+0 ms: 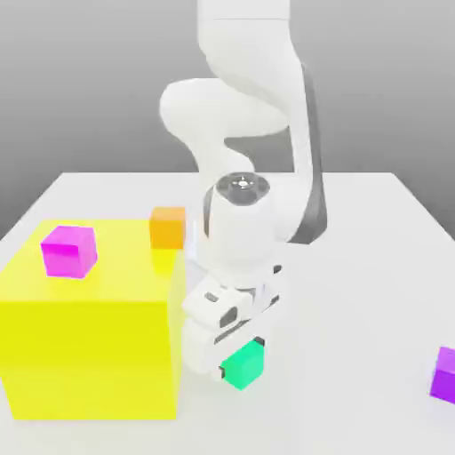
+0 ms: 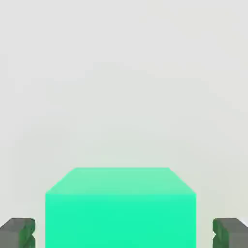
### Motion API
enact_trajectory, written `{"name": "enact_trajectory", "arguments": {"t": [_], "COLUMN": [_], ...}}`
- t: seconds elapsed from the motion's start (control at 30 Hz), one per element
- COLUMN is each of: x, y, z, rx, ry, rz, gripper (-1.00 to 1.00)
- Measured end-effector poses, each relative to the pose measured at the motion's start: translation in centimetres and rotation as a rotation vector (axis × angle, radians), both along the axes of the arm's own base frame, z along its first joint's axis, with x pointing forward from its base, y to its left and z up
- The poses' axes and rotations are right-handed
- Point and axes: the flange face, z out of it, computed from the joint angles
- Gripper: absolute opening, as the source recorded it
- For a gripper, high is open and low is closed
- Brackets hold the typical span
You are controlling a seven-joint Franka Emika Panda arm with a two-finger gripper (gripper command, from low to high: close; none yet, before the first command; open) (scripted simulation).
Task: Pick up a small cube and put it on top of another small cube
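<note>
Two finger pads point(image 2: 17, 232) sit either side of the small cube point(image 1: 244, 364). That's the relation your next move hangs on. In the hand view the teal-green cube point(image 2: 121, 208) is centred between them, w/ a thin strip of bare table showing on each flank. So read the gripper point(image 1: 240, 355) as spread around the cube, not pinching it. Contact on either face isn't visible.

Cube pos.: flat on the white table point(image 1: 373, 267), near the front edge in the exterior view. It's just beside the big yellow block point(image 1: 89, 338), on that block's exterior-view-right side, but apart from it. The hand points down, directly over the cube, so there's no sideways offset to fix. The cube is equal-sided, so no long axis matters. Its faces look roughly square to the pads, which suits a flat-face grip.

Judgement: this is the grasp step, and the lift and stack aren't done yet. You'd want the pads to close evenly on both faces before any upward move. If one touches first, the cube may slide or twist toward the yellow block.

Other small cubes:
- orange cube point(image 1: 167, 227), on the yellow block's far corner
- magenta cube point(image 1: 68, 250), on top of the yellow block
- purple cube point(image 1: 444, 373), at the exterior view's right edge, well apart

Can't tell which is the stack target.
</note>
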Motion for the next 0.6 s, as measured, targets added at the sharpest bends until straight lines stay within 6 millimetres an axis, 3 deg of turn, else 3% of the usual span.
{"name": "enact_trajectory", "arguments": {"t": [0.1, 0.2, 0.4, 0.6], "x": [-0.1, 0.2, 0.1, 3.8], "y": [0.0, 0.0, 0.0, -0.9], "z": [-0.3, 1.2, 5.9, 13.4], "rx": [0.001, -0.002, 0.001, -0.005], "ry": [0.001, -0.001, -0.002, -0.069], "rz": [0.000, 0.001, 0.001, -0.032], "gripper": [-1.00, -1.00, -1.00, -1.00]}}
